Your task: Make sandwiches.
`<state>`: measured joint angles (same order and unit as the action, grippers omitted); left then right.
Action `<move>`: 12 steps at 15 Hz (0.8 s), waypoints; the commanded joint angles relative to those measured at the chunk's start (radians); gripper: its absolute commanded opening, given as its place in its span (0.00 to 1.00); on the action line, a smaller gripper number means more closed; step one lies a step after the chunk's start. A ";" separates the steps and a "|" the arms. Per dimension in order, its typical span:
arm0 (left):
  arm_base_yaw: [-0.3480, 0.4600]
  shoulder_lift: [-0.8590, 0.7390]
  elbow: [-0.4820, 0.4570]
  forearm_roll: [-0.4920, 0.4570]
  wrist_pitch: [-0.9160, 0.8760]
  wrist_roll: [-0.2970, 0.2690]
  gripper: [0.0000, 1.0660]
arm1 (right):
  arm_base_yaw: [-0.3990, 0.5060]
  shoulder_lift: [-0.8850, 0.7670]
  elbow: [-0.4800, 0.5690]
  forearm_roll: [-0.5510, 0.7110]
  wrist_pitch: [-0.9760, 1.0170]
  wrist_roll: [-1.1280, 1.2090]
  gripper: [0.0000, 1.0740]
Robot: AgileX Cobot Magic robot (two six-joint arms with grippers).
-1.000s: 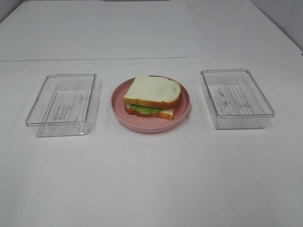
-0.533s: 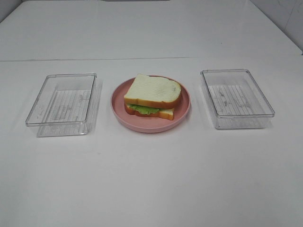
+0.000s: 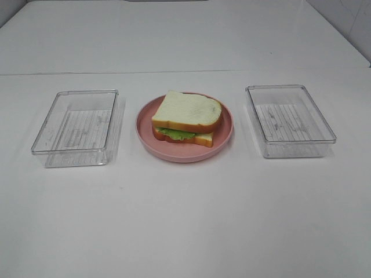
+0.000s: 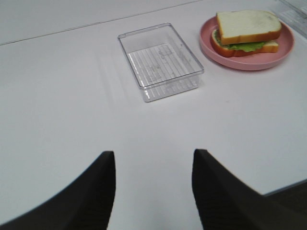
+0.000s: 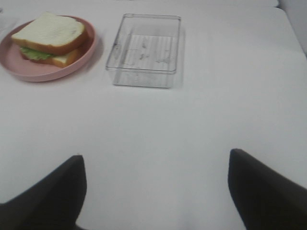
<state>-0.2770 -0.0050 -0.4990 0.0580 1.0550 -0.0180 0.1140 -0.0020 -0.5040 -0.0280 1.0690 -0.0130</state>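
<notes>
One sandwich (image 3: 186,116) lies on the round pink plate (image 3: 223,141) at the middle of the table: white bread with orange-brown crust above and below, green lettuce showing at the front edge. Neither arm shows in the exterior high view. In the left wrist view my left gripper (image 4: 153,153) hangs open over bare table, far short of the sandwich (image 4: 247,28) and its plate (image 4: 249,63). My right gripper (image 5: 156,154) is open wide, nothing between its fingers, with the sandwich (image 5: 48,33) and plate (image 5: 41,74) far off.
Two clear rectangular trays flank the plate, both holding nothing: the left tray (image 3: 75,157) (image 4: 170,89) and the right tray (image 3: 293,149) (image 5: 143,80). A seam crosses the white table behind them. The table's near edge shows beside the left gripper.
</notes>
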 commanded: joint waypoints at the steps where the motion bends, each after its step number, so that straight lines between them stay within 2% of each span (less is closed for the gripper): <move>1: 0.145 -0.022 0.001 -0.002 -0.011 0.002 0.46 | -0.122 -0.009 0.004 -0.002 -0.012 -0.008 0.73; 2: 0.211 -0.022 0.001 -0.002 -0.011 0.002 0.46 | -0.151 -0.009 0.004 -0.002 -0.012 -0.008 0.73; 4: 0.286 -0.025 0.001 -0.002 -0.011 0.002 0.46 | -0.158 -0.016 0.004 -0.002 -0.012 -0.008 0.73; 12: 0.305 -0.022 0.001 -0.002 -0.012 0.002 0.46 | -0.157 -0.016 0.004 -0.002 -0.012 -0.005 0.73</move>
<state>0.0230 -0.0050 -0.4990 0.0580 1.0540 -0.0180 -0.0380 -0.0020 -0.5040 -0.0280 1.0690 -0.0130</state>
